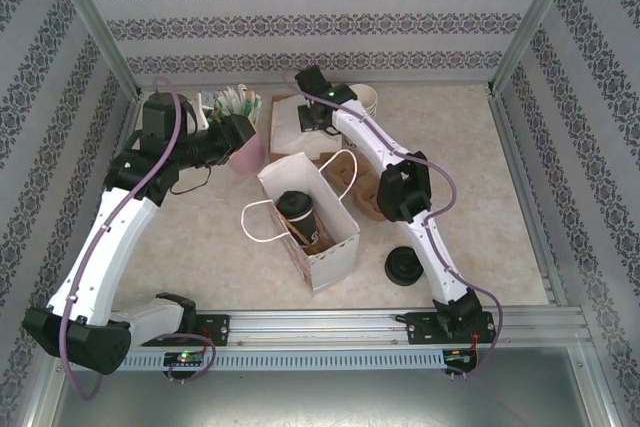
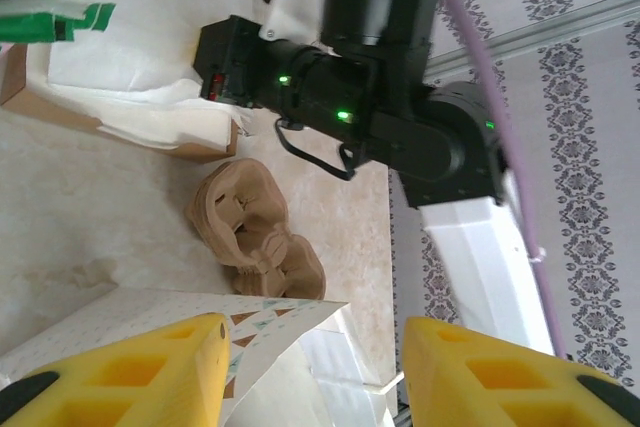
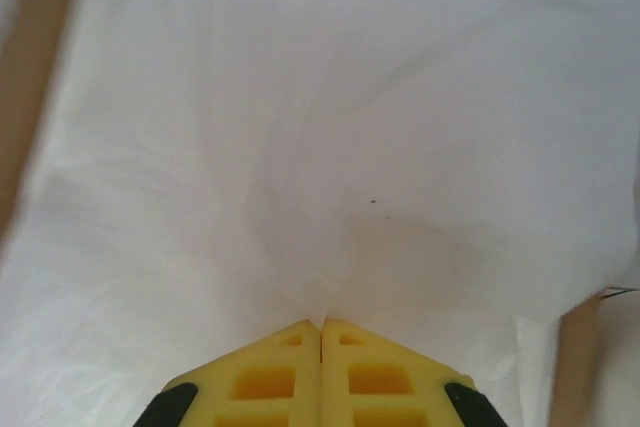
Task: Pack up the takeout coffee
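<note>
Top view: takeout coffee (image 1: 296, 208) is standing upright inside the open paper bag (image 1: 336, 247), black lid on, dark print facing up-camera. The bag is sitting mid-bench (image 1: 200, 237), its white cord handle lying out to the left.

L gripper (image 2: 315, 332): yellow fingers (image 2: 150, 372) are spread wide, nothing btwn them. It is hovering by the bag's rim and looking across at the brown pulp carrier (image 2: 255, 232), w/ the R arm's black wrist beyond. In the top view the L wrist is sitting just beside the pink cup (image 1: 247, 157) of packets, left of the bag and apart from the coffee.

R gripper (image 3: 320, 325): jaws are closed flush, tips meeting at a pucker in the white paper (image 3: 300, 147); creases are converging on the tips, so it is pinching the sheet. In the top view this gripper is reaching into the cardboard box (image 1: 285, 132) at the far side, well apart from the bag.

Also on the bench: loose black lids (image 1: 403, 266) right of the bag, near the R arm; stack of cream cups (image 1: 366, 97) at the back, beside the box.
</note>
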